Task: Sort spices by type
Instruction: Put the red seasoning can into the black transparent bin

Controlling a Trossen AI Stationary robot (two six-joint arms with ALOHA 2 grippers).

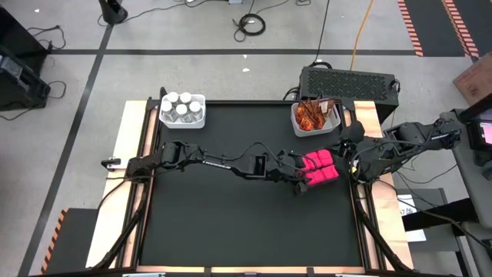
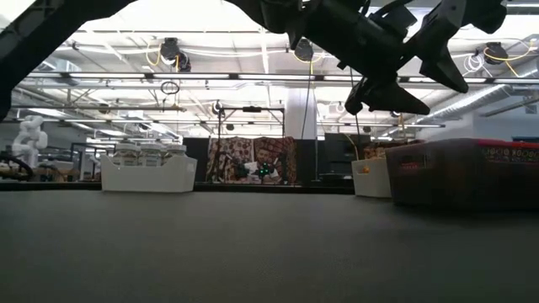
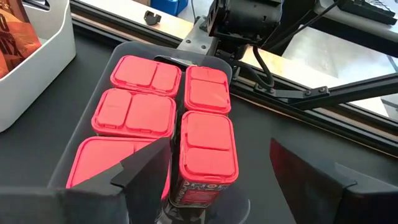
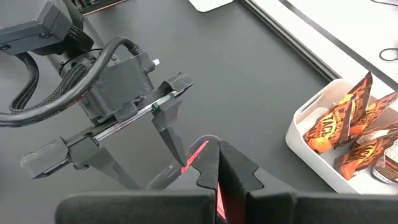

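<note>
- The left tool (image 1: 307, 175) reaches across the table (image 1: 231, 223) and hangs over the dark bin (image 3: 134, 53) of pink boxes (image 1: 320, 168) near the table's right edge.
- Its fingers (image 3: 146, 168) stand apart on either side of one pink box (image 3: 208, 155); they show no grip on it, and the box stands upright in the bin's corner, beside the others.
- Four more pink boxes lie packed in that bin, lids up, touching one another.
- The right tool (image 4: 217, 171) sits just beside the same bin, at the table's right edge, with its fingers pressed together and nothing between them.
- The jars (image 1: 182, 108) stand together in a white bin (image 1: 201, 117) at the table's far left corner.
- The sachets (image 1: 314, 115) stand on edge in another white bin (image 1: 296, 123) at the far right, just behind the pink boxes.
- In the low view, both white bins (image 2: 147, 175) and the dark bin (image 2: 463, 172) rest on the table, the jars' bin well apart from the other two.
</note>
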